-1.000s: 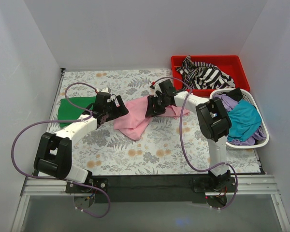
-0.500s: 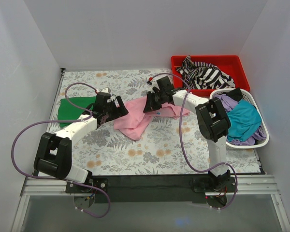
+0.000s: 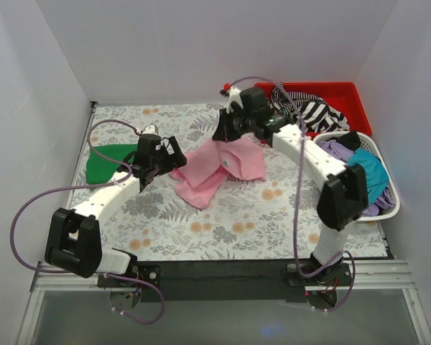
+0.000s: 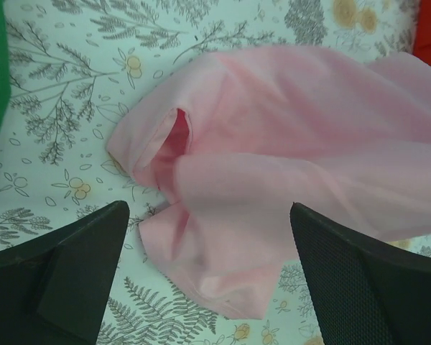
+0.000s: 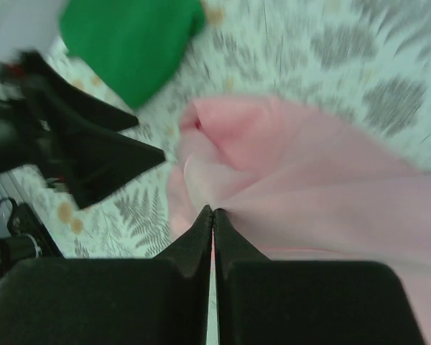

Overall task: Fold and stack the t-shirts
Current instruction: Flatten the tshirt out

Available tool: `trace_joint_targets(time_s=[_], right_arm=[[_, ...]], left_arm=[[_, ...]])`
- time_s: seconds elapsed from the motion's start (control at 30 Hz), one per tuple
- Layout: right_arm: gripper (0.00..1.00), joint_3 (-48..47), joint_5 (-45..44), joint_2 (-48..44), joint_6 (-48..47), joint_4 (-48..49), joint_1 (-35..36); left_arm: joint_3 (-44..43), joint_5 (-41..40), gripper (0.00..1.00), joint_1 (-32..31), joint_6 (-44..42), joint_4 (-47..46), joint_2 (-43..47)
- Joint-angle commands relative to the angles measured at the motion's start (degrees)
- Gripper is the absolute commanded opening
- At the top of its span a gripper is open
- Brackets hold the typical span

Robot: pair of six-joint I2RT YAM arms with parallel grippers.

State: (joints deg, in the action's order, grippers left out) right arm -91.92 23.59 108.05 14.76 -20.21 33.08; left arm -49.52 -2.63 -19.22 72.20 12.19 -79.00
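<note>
- Left arm [image 3: 111, 192] and right arm [image 3: 309, 154] — white tubular links joined by chunky black joint housings.
- A thin purple cable [image 3: 12, 230] runs in slack loops along each arm.
- Flat black base plates [image 3: 140, 273] with small bolts.
- Left gripper [image 4: 209, 207]: black wedge-shaped fingers [image 4: 359, 280], finely mesh-textured.
- Right gripper [image 5: 213, 210]: smooth black tapered fingers [image 5: 129, 295] — a small red tip [image 3: 226, 90] sits by its wrist.

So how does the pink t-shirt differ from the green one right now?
The pink t-shirt is crumpled mid-table; the green t-shirt lies flat and neat at the left edge. The right gripper pinches the pink one; the green one is not gripped. Both are plain cloth on the floral mat.
</note>
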Motion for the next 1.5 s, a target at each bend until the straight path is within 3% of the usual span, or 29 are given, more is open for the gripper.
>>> trace_joint_targets(time_s=[0.0, 0.1, 0.4, 0.73, 1.07, 1.17, 1.47], right_arm=[[0.01, -9.8, -9.9, -15.8, -4.5, -2.4, 0.6], [0.01, -10.2, -16.7, -20.2, -5.8, -5.5, 0.6], [0.01, 2.2, -28.0, -30.9, -5.7, -6.2, 0.6], [0.01, 7.4, -34.0, -34.8, -5.9, -8.8, 0.6], [0.01, 7.5, -32.5, -32.6, -5.9, -8.4, 0.6], [0.01, 8.2, -32.3, -32.6, -5.7, -8.1, 0.6], [0.01, 9.2, -31.1, -31.5, -5.7, -7.4, 0.6]], left_arm=[[-3.4, -4.3, 0.96, 0.9, -0.5, 1.2, 4.6], [-3.6, -3.9, 0.97, 1.1, -0.3, 0.8, 4.6], [-1.6, 2.5, 0.97, 1.2, 3.3, -4.4, -2.4], [1.0, 14.1, 0.97, 0.9, 5.3, -10.8, -9.0], [-2.1, 10.0, 0.97, 0.9, 4.3, -11.4, -14.6], [-3.3, 9.2, 0.82, 0.9, 3.2, -11.1, -16.6], [-4.4, 7.0, 0.57, 0.9, 2.9, -11.6, -16.7]])
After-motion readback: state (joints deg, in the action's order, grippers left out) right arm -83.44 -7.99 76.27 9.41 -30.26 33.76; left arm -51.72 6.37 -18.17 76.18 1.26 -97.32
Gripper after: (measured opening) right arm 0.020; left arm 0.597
